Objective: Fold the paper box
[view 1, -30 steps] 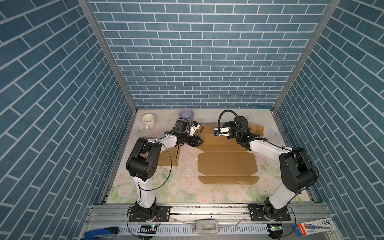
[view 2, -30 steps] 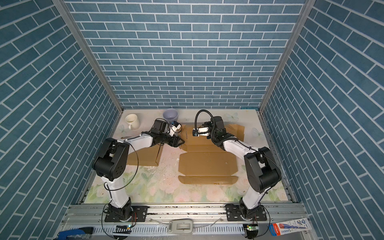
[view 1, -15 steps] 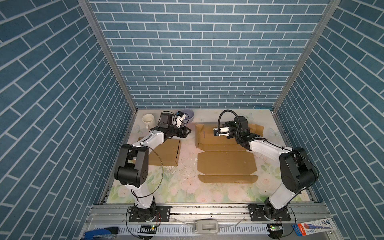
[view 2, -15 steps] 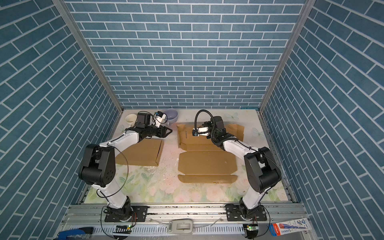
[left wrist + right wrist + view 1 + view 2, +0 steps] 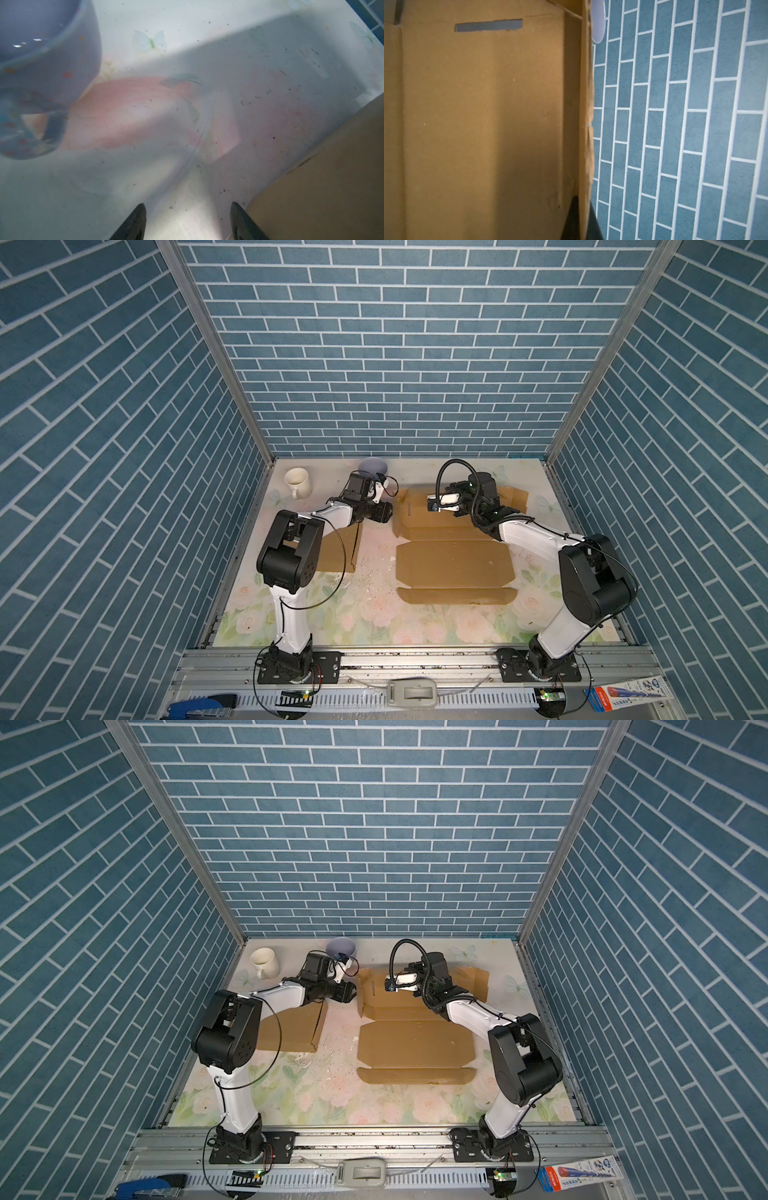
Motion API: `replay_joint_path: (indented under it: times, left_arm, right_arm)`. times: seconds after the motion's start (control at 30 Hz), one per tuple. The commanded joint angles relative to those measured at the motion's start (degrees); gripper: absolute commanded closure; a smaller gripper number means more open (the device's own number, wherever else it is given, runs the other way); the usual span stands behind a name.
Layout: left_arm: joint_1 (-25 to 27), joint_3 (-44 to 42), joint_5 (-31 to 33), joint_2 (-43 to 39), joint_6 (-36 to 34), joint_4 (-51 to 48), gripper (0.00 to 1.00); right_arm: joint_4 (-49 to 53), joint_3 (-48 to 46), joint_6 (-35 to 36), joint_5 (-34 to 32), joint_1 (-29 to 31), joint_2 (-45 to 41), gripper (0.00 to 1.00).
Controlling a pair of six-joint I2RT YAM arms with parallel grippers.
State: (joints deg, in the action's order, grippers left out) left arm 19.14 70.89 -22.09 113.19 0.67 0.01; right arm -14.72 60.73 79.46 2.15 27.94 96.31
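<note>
Since the earlier frame the left pincer (image 5: 387, 512) has swung back to the raised left flap of the paper box (image 5: 453, 568), which lies on the desk (image 5: 365, 614) in both top views. Left wrist view: its jaws stand released, empty, beside cardboard. Right wrist view: the right pincer (image 5: 584, 218) is clenched on the box wall's edge.

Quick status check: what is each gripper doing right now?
Left gripper: open, holding nothing.
Right gripper: shut on a raised panel edge of the cardboard box.
</note>
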Motion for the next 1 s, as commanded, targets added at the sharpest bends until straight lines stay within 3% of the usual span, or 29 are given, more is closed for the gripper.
replay_joint_path:
  times: [0.0,0.27,0.6,0.77,0.97]
  left_arm:
    - [-0.1,-0.6,-2.9,0.5,0.5,3.4,0.35]
    - [1.5,-3.8,-7.8,-5.8,2.0,1.3,0.34]
    - [6.8,-7.2,-3.6,-4.9,10.1,5.8,0.33]
    - [6.9,-11.9,-2.6,-8.8,11.7,11.5,0.26]
    - [5.7,-13.8,-7.4,-8.2,11.3,16.5,0.23]
  right_arm:
    - [-1.5,-0.5,0.8,0.7,0.3,-2.2,1.00]
    - [-2.3,-1.1,0.8,-0.3,0.6,-3.3,1.00]
    - [-2.7,-2.0,0.5,-1.0,1.1,-3.4,1.00]
    - [-2.7,-2.4,0.4,-1.0,1.1,-3.4,1.00]
    - [-2.7,-2.4,0.4,-0.9,1.1,-3.3,1.00]
